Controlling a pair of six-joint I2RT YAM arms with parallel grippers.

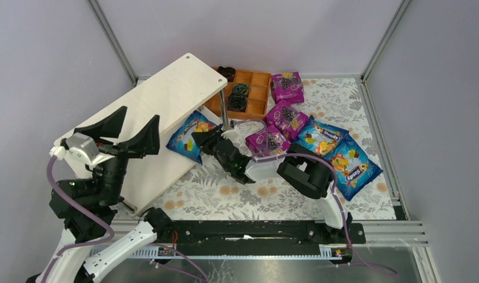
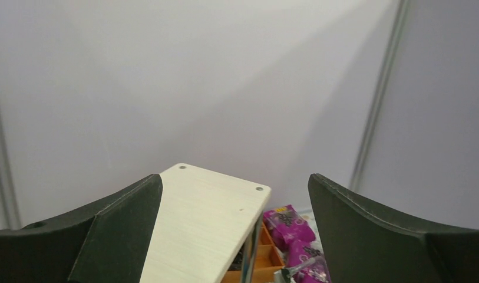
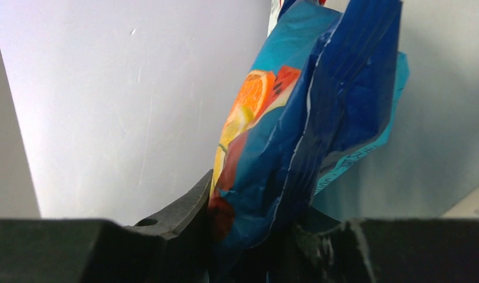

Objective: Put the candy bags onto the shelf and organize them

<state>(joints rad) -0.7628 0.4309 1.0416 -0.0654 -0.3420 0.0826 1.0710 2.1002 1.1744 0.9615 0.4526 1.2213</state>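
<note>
The shelf (image 1: 166, 97) is a pale wooden rack at the left, and its top board also shows in the left wrist view (image 2: 201, 230). My right gripper (image 1: 206, 139) is shut on a blue candy bag (image 1: 187, 137) and holds it at the shelf's right edge. In the right wrist view that bag (image 3: 296, 130) stands crumpled between my jaws (image 3: 254, 230). My left gripper (image 1: 134, 127) is open and empty above the top board (image 2: 234, 236). Three magenta bags (image 1: 287, 87) (image 1: 287, 115) (image 1: 267, 141) and two blue bags (image 1: 320, 137) (image 1: 352, 166) lie on the floral table.
An orange-brown compartment tray (image 1: 257, 94) with black coiled rings (image 1: 238, 100) stands behind the shelf's far corner. A thin metal shelf post (image 1: 225, 109) is just beside the held bag. Grey walls and metal frame rails close the table in.
</note>
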